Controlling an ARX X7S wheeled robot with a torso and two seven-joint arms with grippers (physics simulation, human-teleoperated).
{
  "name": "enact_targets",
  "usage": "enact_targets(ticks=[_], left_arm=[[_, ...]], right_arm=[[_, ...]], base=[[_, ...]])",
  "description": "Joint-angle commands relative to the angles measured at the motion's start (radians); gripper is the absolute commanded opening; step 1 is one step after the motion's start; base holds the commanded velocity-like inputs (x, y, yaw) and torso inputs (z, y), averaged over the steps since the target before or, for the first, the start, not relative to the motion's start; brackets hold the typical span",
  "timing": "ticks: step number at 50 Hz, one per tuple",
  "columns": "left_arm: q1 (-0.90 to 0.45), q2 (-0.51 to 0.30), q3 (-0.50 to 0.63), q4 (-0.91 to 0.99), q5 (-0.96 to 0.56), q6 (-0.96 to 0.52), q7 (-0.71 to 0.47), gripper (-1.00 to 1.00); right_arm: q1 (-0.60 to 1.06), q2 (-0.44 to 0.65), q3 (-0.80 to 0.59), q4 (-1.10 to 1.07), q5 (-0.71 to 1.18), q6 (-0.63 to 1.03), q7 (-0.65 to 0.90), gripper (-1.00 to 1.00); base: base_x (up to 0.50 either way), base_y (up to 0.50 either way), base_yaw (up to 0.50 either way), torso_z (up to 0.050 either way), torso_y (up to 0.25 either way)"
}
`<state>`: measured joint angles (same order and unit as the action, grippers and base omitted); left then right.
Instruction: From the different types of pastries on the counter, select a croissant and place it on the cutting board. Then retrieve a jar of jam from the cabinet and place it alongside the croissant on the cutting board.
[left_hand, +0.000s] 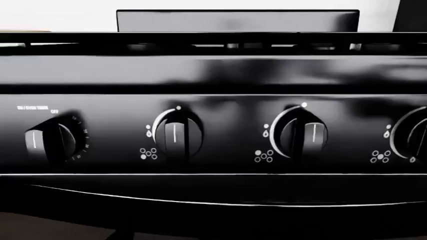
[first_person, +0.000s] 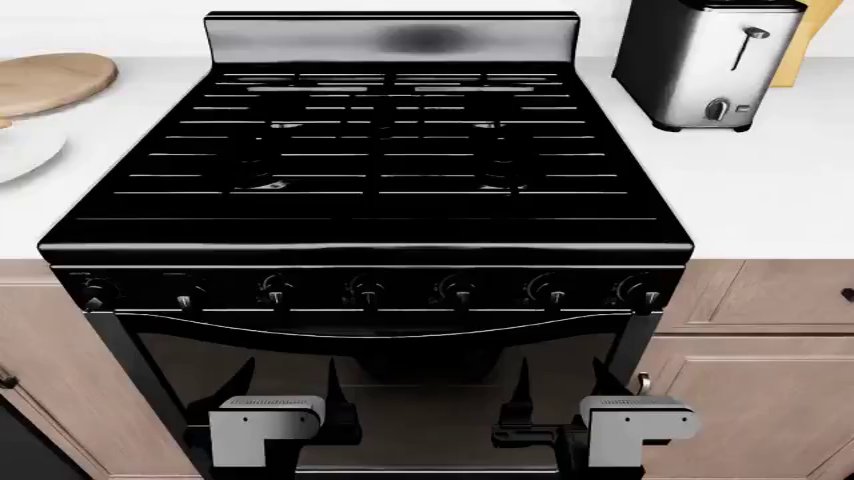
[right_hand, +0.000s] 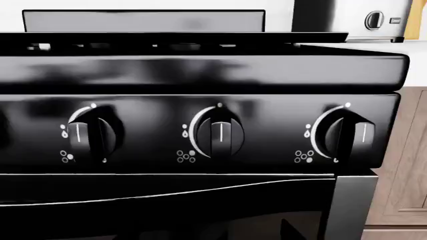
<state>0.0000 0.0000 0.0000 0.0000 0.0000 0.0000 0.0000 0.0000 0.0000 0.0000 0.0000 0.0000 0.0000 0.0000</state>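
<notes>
Both my claws, left gripper (first_person: 283, 392) and right gripper (first_person: 563, 392), hang open and empty, low before the black gas stove (first_person: 374, 150). Round light-wood cutting board (first_person: 47, 82) sits far left of the stove on the white counter (first_person: 747, 190); left arm nearer. Croissant, jam out of view.

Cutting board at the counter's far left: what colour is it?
Light wood, best seen in the head view: cutting board.

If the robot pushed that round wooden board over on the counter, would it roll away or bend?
Probably neither. The cutting board lies flat on the counter, so a push would likely slide it rather than roll it. It looks like solid wood, so it should stay stiff. Only part of it shows at the head view's edge, so its weight is a guess.
</notes>
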Motion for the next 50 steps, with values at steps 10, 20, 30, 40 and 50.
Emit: enact_targets(ticks=[10, 20, 30, 40, 50], left_arm=[[-0.004, -0.043, 0.055, -0.010, -0.030, 0.001, -0.052, 1.00], [0.006, -0.076, 0.067, 0.008, -0.125, 0.019, 0.003, 1.00], [0.005, -0.092, 0.089, 0.001, -0.122, 0.040, -0.004, 1.00], [0.010, -0.105, 0.101, 0.010, -0.135, 0.040, -0.015, 1.00], [0.023, -0.120, 0.117, 0.037, -0.140, 0.023, -0.027, 1.00]], right_arm=[[0.001, 0.039, -0.043, -0.006, 0.015, 0.008, 0.110, 1.00], [0.008, 0.062, -0.094, 0.000, -0.034, 0.020, 0.156, 1.00], [0.010, 0.077, -0.117, 0.003, -0.045, 0.020, 0.180, 1.00], [0.009, 0.088, -0.143, -0.003, -0.058, 0.029, 0.200, 1.00], [0.011, 0.099, -0.165, -0.009, -0.065, 0.049, 0.218, 1.00]], base=[[0.00, 0.00, 0.00, 0.000, 0.000], [0.00, 0.44, 0.00, 0.019, 0.000], [0.00, 0.50, 0.00, 0.050, 0.000], [0.00, 0.50, 0.00, 0.050, 0.000], [0.00, 0.50, 0.00, 0.043, 0.000]])
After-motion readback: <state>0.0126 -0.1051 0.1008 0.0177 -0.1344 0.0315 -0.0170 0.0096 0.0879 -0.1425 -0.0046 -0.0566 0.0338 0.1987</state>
